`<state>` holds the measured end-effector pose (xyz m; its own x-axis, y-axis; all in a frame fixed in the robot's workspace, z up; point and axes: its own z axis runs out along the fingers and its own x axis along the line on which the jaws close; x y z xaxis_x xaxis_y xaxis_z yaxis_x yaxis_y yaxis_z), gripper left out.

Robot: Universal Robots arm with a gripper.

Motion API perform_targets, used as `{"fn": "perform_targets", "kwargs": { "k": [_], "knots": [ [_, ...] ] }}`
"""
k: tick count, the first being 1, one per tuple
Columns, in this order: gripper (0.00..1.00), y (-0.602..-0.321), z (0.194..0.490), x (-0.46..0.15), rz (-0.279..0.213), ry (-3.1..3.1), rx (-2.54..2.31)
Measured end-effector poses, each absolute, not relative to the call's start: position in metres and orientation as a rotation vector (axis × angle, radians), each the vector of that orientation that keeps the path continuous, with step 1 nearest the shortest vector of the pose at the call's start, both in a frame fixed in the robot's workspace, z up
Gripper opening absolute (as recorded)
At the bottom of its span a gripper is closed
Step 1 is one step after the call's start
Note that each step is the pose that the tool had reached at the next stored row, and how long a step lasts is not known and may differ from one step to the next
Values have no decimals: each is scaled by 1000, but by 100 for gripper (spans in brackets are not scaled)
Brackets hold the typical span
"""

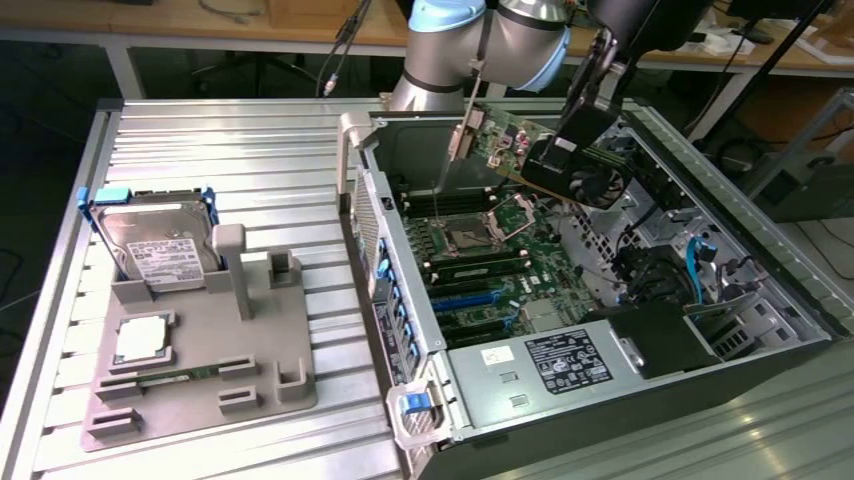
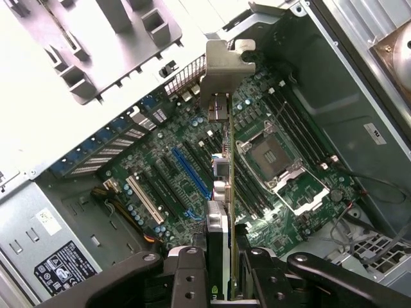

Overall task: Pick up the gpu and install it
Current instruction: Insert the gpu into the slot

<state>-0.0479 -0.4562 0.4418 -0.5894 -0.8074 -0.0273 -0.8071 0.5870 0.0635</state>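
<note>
Wrist view looks straight down the gpu (image 2: 218, 231), edge-on between my fingers (image 2: 192, 276), with its silver bracket (image 2: 221, 64) at the far end. My gripper (image 2: 225, 279) is clamped narrowly on the card, one finger on each face. Under it lies the motherboard (image 2: 173, 160), and the card's edge hangs beside the blue slot (image 2: 189, 172), apart from it and not seated. The socket (image 2: 273, 151) sits just to the card's other side. In the exterior view the gpu (image 1: 527, 148) is tilted in the air over the open case (image 1: 747, 330), at its far end, held by my gripper (image 1: 567, 150), bracket (image 1: 467, 140) toward the exterior view's left. Below it are the motherboard (image 1: 494, 265) and the socket (image 1: 477, 237). Well apart, on the exterior view's left, a hard drive (image 1: 160, 245) stands in a grey holder (image 1: 200, 400) on the ribbed table (image 1: 227, 150).
</note>
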Motion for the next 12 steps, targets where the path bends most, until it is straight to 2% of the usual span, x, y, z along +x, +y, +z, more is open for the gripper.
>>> {"fn": "perform_targets", "kwargs": {
  "k": [12],
  "knots": [
    [27,-456,442,-48,-108,-2784,1441]
  ]
}}
